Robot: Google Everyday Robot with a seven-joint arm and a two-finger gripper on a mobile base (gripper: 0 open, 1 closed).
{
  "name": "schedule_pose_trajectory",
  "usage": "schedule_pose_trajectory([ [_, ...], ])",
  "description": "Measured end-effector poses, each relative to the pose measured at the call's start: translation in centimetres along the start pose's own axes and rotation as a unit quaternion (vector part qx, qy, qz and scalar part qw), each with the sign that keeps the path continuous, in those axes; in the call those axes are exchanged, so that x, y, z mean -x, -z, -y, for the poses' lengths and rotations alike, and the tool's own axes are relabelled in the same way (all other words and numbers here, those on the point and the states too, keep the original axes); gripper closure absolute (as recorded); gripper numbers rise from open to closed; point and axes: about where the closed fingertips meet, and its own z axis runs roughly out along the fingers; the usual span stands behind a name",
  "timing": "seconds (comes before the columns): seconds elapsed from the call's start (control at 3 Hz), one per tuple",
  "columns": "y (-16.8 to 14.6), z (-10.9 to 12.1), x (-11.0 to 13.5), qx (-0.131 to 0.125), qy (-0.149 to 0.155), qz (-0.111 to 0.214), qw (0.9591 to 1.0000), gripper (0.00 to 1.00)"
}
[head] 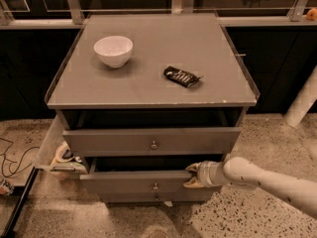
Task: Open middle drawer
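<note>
text: none reading anywhere
snack wrapper (182, 76): showing pale markings, nothing legible
gripper (191, 176): sitting at right end of middle drawer (133, 182)

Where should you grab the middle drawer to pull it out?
Grab the little round knob at the centre of the middle drawer, coming straight from the front. It sticks out, and a centred pull should keep the drawer straight. The top edge also looks reachable: the tool sits at its right end.

Dim overhead light; soft shadow under bowl (113, 50); pale tool (194, 175) at right end of middle drawer (126, 184).
</note>
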Motion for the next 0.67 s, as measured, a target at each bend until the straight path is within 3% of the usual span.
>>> schedule_pose_trajectory([
  [0.33,-0.1,-0.4,-0.5,0.01,-0.008,0.013,0.9998,0.22],
  [0.67,0.9,-2.9,-1.3,0.025,-0.021,0.023,0.9992,0.26],
])
